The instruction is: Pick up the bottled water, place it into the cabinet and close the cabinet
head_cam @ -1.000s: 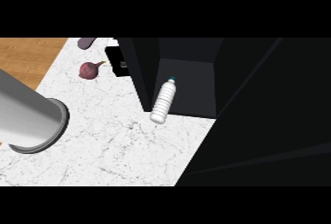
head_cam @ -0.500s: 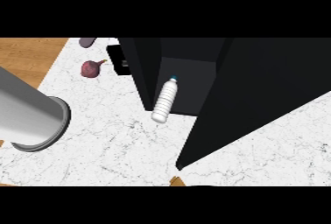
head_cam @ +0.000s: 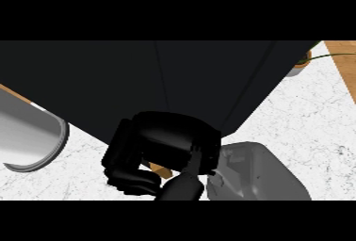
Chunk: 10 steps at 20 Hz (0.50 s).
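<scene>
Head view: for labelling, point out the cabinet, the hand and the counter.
cabinet [head_cam: 139, 80]: head view, dark outer face.
hand [head_cam: 163, 139]: head view, black main body.
counter [head_cam: 306, 122]: head view, bare marble top.

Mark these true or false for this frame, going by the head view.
1. The bottle stands in plain view on the counter. False: no bottle shows.
2. A black hand shows low in the middle. True.
3. The cabinet is white. False: the cabinet is black and fills most of the upper view.
4. The counter is white and marbled. True.
</scene>
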Available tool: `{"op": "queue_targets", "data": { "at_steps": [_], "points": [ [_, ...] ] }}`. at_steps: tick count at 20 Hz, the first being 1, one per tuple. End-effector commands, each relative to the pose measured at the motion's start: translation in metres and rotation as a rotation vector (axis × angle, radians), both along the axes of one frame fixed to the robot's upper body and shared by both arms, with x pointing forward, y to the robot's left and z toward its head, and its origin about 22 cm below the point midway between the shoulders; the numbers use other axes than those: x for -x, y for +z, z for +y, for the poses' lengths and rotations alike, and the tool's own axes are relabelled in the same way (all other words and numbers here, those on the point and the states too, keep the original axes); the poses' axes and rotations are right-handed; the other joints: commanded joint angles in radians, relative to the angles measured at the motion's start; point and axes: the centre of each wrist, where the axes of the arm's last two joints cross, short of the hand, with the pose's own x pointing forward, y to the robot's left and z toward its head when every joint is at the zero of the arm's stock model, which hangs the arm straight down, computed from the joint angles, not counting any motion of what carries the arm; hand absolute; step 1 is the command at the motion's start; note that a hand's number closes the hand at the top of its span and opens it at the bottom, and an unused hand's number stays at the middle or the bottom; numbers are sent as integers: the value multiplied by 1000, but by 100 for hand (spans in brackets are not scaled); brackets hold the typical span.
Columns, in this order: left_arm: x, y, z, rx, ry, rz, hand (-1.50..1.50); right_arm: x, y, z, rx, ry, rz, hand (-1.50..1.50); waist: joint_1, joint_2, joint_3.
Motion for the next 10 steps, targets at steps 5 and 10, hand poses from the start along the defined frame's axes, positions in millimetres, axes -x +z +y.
{"op": "queue_targets", "data": {
  "at_steps": [5,10],
  "points": [
    [24,-2,12,9,40,5,-150,-71,-8,-1,-26,-103,103,150,-32,1,3],
    [28,-2,10,4,28,2,-150,-100,-22,-14,-49,-221,91,150,-35,2,3]
  ]
}}
